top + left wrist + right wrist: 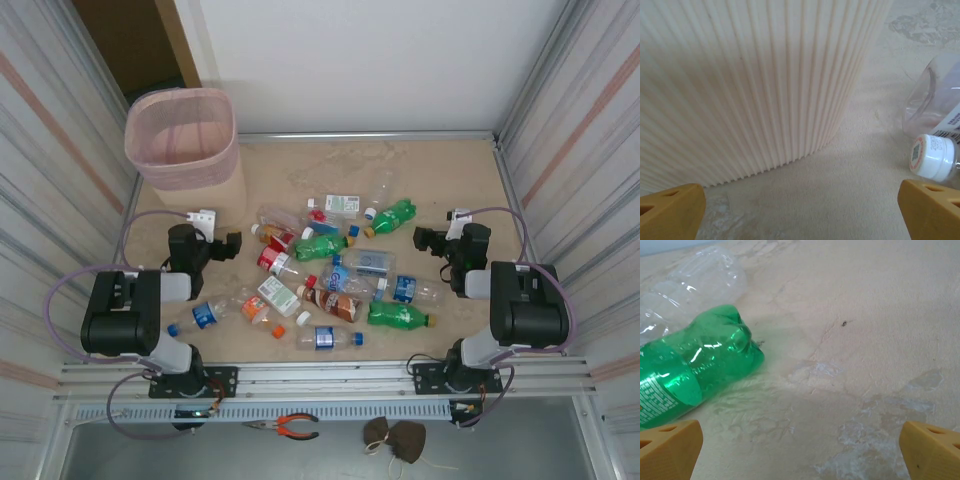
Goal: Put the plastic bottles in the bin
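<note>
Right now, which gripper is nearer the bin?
Left. The left gripper sits just in front of the bin; the right gripper is across the table, past the bottles.

We see soft, even light from above on the sandy tabletop (440,180) — the scattered small plastic bottles (330,300) cast only faint, short shadows, and the white back wall (380,60) is bright. Up close, the pale pink ribbed plastic bin (750,85) looks washed out and slightly soft. White glints sit on the green plastic bottle (695,365) and the clear crumpled plastic bottle (695,280) — its far end blurs.
</note>
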Motion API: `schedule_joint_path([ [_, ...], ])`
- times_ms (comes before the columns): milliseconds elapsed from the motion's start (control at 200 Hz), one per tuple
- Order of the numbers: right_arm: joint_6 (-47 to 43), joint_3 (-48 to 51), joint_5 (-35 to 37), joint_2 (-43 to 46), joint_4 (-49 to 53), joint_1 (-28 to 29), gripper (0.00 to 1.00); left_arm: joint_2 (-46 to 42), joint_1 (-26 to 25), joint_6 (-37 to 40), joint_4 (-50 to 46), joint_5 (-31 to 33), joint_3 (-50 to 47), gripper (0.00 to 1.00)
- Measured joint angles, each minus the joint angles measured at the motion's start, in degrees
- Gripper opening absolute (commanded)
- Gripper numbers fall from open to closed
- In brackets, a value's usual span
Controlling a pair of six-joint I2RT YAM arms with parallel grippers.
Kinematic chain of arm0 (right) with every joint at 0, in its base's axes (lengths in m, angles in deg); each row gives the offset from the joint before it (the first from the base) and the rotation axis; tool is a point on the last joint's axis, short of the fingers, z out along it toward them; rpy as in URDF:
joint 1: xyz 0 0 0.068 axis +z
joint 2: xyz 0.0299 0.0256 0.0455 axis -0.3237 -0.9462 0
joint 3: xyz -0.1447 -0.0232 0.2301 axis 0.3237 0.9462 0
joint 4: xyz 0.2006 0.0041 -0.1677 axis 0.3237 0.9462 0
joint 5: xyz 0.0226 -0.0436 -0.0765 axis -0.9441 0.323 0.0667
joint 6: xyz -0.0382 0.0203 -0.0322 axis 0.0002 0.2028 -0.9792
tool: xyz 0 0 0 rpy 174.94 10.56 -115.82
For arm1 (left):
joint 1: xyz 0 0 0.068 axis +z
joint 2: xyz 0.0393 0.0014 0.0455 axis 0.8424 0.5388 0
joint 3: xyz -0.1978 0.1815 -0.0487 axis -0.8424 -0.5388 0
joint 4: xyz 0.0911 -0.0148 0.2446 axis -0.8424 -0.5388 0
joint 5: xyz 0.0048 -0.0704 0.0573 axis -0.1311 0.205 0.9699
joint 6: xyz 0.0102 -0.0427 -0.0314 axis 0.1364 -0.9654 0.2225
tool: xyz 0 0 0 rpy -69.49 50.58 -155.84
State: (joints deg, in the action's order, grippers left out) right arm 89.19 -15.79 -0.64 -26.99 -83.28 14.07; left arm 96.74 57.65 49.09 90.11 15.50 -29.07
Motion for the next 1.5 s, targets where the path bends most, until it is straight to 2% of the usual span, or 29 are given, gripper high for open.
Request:
schedule_joint_path([
  [1187,-1.11,-0.2,1.16,-0.09,-0.87,0.46,0.99,0.11,-0.02,-0.9,1.29,1.14,0.13,0.99],
  [1323,-1.51,-2.14,2.56,0.59,2.19,1.62,0.99,-0.76,-0.63,-0.96,0.2,2.58,0.46,0.99],
  [1498,-1.53,-5.07,3.37,4.48,7.72,2.21,0.99,-6.05,-0.76,-1.55,-2.84,5.7,0.48,0.99],
])
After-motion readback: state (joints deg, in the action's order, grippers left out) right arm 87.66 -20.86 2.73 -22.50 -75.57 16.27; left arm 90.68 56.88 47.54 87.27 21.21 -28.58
